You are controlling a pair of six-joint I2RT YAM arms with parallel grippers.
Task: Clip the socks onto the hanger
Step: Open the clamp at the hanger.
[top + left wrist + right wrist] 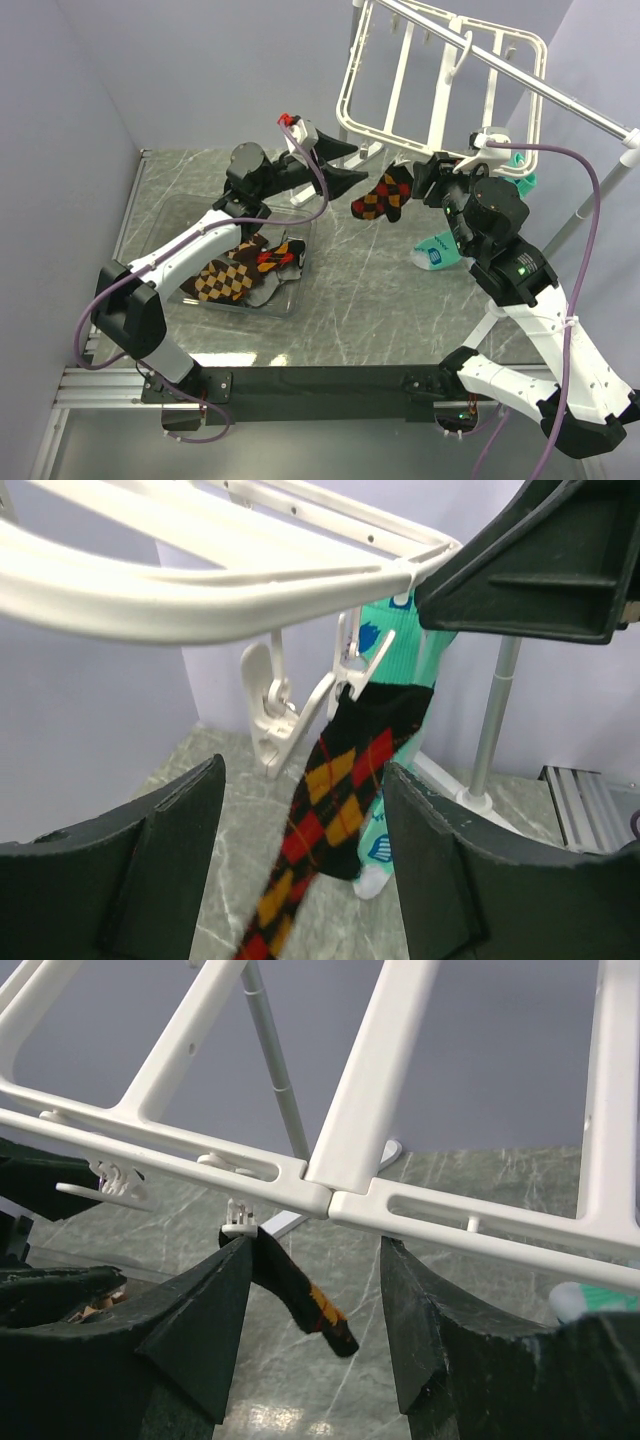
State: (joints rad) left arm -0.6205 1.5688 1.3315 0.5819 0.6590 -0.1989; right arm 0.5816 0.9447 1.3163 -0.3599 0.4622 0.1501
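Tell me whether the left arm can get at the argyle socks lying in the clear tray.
Probably yes. The left gripper is open and empty near the hanger, and the argyle socks lie uncovered in the clear tray right by that arm's forearm. It would have to fold back and down.

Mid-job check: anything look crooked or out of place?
The hanger hangs tilted on its pole rather than level. The argyle sock is clipped by one cuff corner only and dangles slantwise. Nothing looks spilled or damaged.
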